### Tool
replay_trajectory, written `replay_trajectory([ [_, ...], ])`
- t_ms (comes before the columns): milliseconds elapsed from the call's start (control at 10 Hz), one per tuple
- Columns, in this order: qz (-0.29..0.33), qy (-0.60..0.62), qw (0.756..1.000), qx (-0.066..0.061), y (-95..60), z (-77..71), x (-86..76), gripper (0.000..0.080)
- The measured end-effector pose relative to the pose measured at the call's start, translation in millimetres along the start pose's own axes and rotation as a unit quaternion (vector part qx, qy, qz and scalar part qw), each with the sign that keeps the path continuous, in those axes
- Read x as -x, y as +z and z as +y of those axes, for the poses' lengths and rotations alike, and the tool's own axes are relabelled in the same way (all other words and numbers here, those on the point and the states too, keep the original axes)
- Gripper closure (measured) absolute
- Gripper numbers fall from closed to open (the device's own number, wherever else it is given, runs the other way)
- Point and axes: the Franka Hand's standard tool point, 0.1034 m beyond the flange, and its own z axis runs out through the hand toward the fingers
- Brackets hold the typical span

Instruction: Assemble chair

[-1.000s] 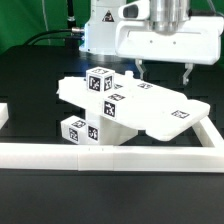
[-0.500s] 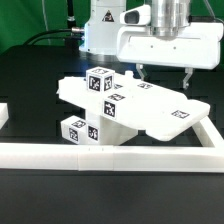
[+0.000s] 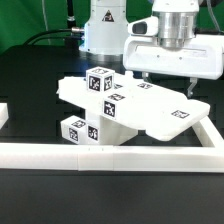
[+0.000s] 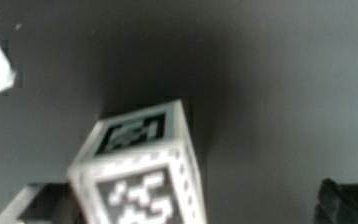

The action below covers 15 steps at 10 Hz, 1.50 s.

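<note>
**Arm lowered behind chair parts, nothing held**

The gripper (image 3: 166,84) is seen low behind the chair (image 3: 125,108), w/ its fingers (image 3: 146,77) spread wide apart and a tagged white block between them. Compared w/ a second ago, the gripper housing has been moved toward the exterior view's right; it has also been lowered. No part has been shifted by this move: the chair lies as it did.

The chair is found partly assembled near the middle of the counter (image 3: 30,75), close behind the white border rail (image 3: 110,154) that runs along the counter's near edge. A flat panel is seen resting tilted over blocky pieces, w/ a tagged block (image 3: 100,80) standing up at the panel's far side and another tagged block (image 3: 77,130) tucked under it near the rail.

In the wrist view a tagged white block (image 4: 146,170) is shown close up, between the two dark finger tips at the frame's edges; which block it is cannot be told for certain.

The sideways move is judged to be a realignment, prob. toward a part or grasp point further to the exterior view's right. No grasp is made yet, so assembly is not advanced at this moment.
</note>
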Motion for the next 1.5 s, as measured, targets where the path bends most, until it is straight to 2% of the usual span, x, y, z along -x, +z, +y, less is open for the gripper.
replay_trajectory([
  [100,0.0,-0.002,1.0,0.001,0.7,0.0,0.2,0.0192],
  [300,-0.002,-0.006,1.0,0.002,1.0,3.3,-1.9,0.0474],
  [400,-0.003,-0.006,1.0,0.002,0.7,2.9,-1.6,0.0474],
  [500,-0.004,-0.006,1.0,0.003,0.5,3.9,-2.5,0.0516],
  [900,-0.007,-0.007,1.0,0.003,-4.4,8.4,-10.5,0.0516],
  [1000,-0.018,-0.016,1.0,0.005,-15.8,5.8,-14.0,0.0516],
  [1200,-0.038,-0.02,0.999,-0.012,-58.7,10.2,-32.3,0.0515],
  [1300,-0.045,-0.022,0.999,-0.019,-74.3,15.1,-42.3,0.0515],
  [1400,-0.055,-0.035,0.998,-0.021,-91.5,17.3,-58.2,0.0515],
  [1500,-0.055,-0.056,0.997,-0.018,-109.8,13.4,-84.9,0.0515],
])
